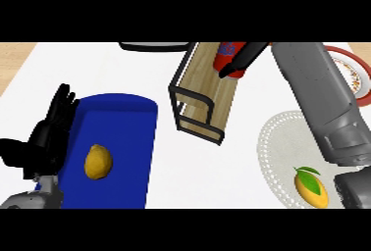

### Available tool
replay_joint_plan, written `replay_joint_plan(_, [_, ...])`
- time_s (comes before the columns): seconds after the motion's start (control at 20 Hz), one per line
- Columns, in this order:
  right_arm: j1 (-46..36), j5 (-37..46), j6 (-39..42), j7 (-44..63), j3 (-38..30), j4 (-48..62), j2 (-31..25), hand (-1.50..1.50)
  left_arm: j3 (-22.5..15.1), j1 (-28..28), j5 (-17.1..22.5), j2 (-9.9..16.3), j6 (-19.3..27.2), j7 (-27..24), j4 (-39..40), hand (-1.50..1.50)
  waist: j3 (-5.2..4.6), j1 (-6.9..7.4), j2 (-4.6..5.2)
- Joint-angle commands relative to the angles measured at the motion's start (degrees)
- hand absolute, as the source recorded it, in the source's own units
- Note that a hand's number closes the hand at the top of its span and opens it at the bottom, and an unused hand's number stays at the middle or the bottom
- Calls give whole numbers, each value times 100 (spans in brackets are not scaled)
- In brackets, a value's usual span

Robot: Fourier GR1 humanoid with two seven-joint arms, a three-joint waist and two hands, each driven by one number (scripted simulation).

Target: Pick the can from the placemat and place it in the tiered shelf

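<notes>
Right robot hand: reached across the upper part of the head view, black fingers curled round the can, grasping it.
Can: red with a blue mark, held in the right robot hand over the far end of the tiered shelf; whether it touched the board could not be told.
Tiered shelf: wooden board in a black wire frame, directly under and nearer than the right robot hand.
Placemat: white, lace-edged, nearer than the right robot hand and partly hidden under the right forearm; the can was no longer on it.
Mango: yellow with a green leaf, lay on the placemat's near part.
Left robot hand: at the left edge, fingers straight and up, released, holding nothing.
Blue mat: just beside the left robot hand, on the white counter.
Lemon: lay on the blue mat, near the left robot hand.
Plate: red-rimmed, beyond the right forearm at the right edge.
</notes>
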Motion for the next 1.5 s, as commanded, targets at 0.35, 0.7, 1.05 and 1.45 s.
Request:
replay_joint_plan(0.35, [-695,-929,436,616,-1182,995,-866,-150,-9,-127,-33,-138,17,-42,166,0,19,20,101])
replay_joint_plan(0.7, [-860,-958,757,921,-1470,1788,-1971,-150,6,-201,30,21,-125,257,-160,0,24,200,171])
replay_joint_plan(1.05, [-622,-896,1686,502,-1488,2072,-2824,-150,-131,-237,-176,-120,-13,34,28,0,33,307,258])
replay_joint_plan(1.45, [-305,-835,2042,14,-1455,2107,-3055,-150,-126,-498,-93,-123,-62,190,-9,0,48,408,319])
